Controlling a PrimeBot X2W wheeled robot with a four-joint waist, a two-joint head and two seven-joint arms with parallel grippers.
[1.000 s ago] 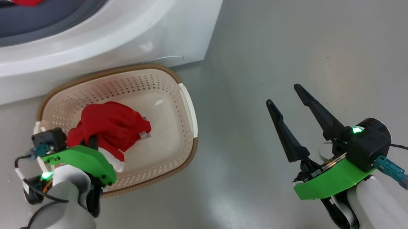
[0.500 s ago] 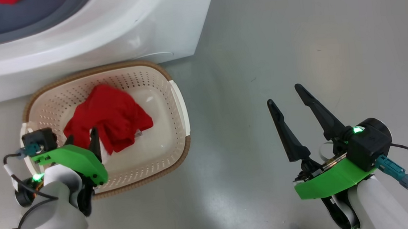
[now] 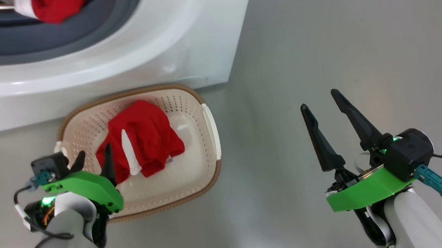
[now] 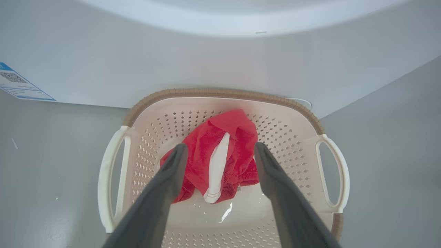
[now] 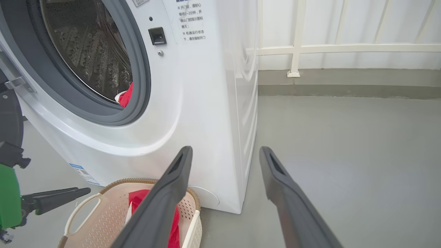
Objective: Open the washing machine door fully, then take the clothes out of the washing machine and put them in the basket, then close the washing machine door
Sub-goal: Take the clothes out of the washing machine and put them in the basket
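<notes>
L gripper [image 3: 94,155], fingers spread & empty, hangs over near edge of basket [image 3: 133,92], red garment [image 3: 146,131] lying loose inside just ahead of its tips; R gripper [image 3: 319,101], also spread, well apart over floor [image 3: 316,33].
</notes>
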